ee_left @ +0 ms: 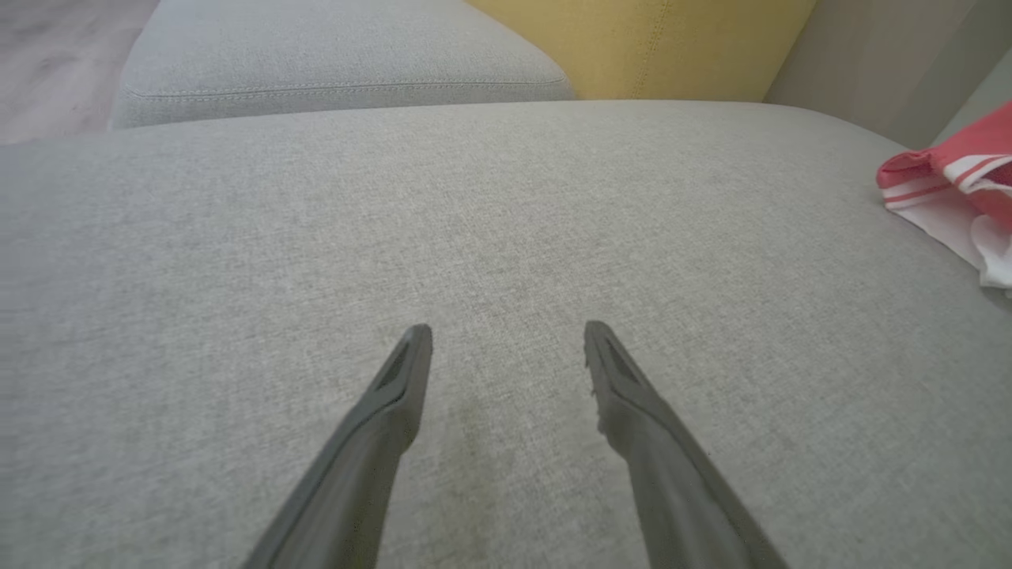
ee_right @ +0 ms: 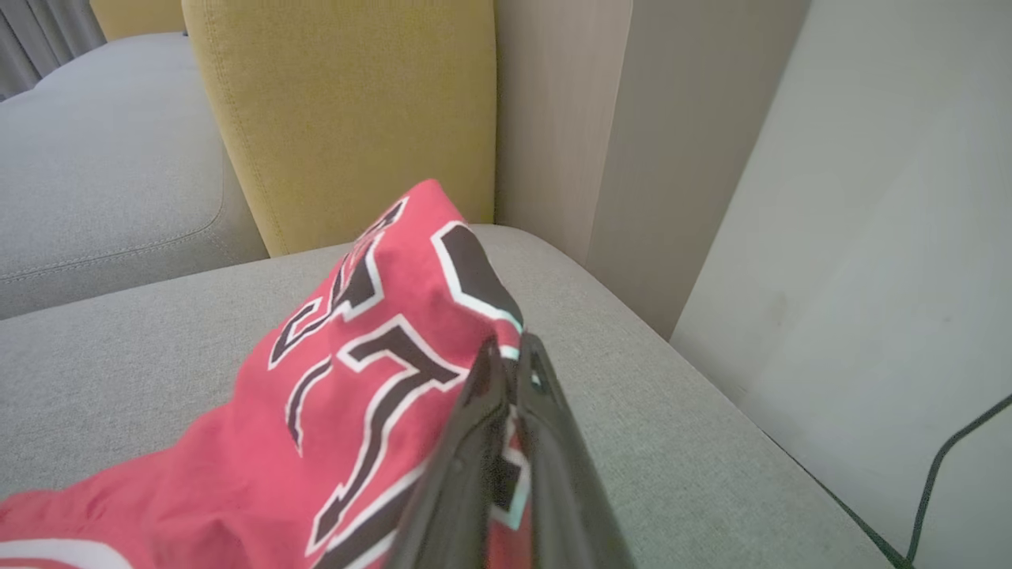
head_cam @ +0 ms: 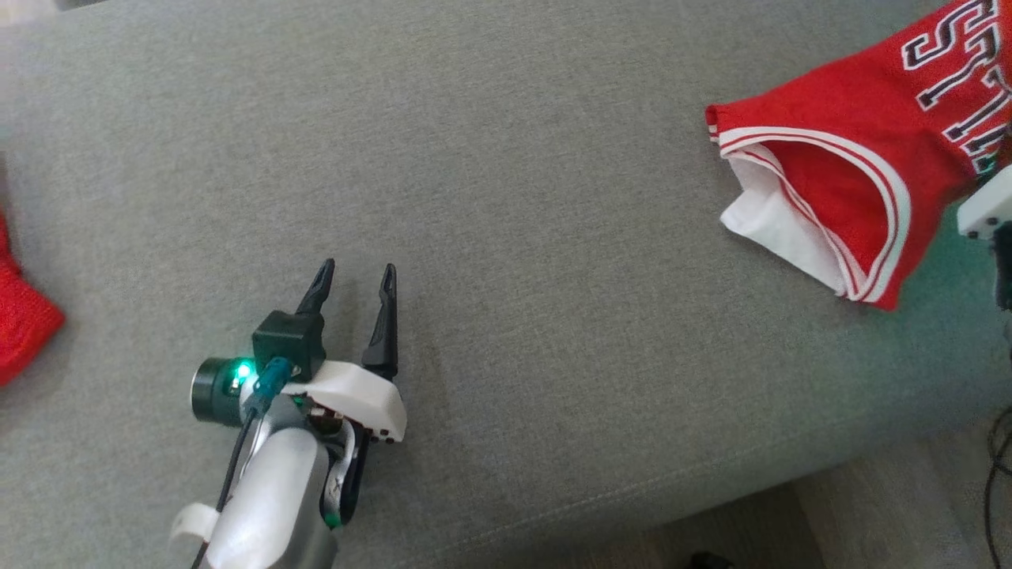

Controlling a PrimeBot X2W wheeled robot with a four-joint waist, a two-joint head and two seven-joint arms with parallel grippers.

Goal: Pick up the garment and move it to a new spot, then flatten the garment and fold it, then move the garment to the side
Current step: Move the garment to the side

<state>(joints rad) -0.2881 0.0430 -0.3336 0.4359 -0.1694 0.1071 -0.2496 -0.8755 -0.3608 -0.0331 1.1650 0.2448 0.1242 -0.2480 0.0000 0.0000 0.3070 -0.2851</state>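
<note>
The garment (head_cam: 838, 150), a red jersey with white trim and black lettering, lies at the far right of the grey seat cushion (head_cam: 553, 237). Its armhole faces the middle of the seat, with the white lining showing inside.

The right gripper (ee_right: 512, 348) has its fingers pressed together on a fold of the lettered fabric. The cloth rises to a peak just above the fingertips, so it seems to be lifted there, though the close angle makes this hard to judge. The left gripper (head_cam: 357, 269) hovers over bare cushion well apart from the jersey, its fingers spread and holding nothing.

Another red cloth (head_cam: 20, 316) sits at the cushion's left edge. Nothing lies between the left gripper and the jersey.

The head view shows a pale piece of the right wrist (head_cam: 987, 207) overlapping the jersey's right side. The left wrist view catches the jersey's trimmed corner (ee_left: 949, 186) at its right edge, and a second grey cushion (ee_left: 332, 63) beyond. The right wrist view adds a yellow backrest (ee_right: 340, 118) behind the jersey, a pale wall panel (ee_right: 870, 197) and a dark cable (ee_right: 941, 466).
</note>
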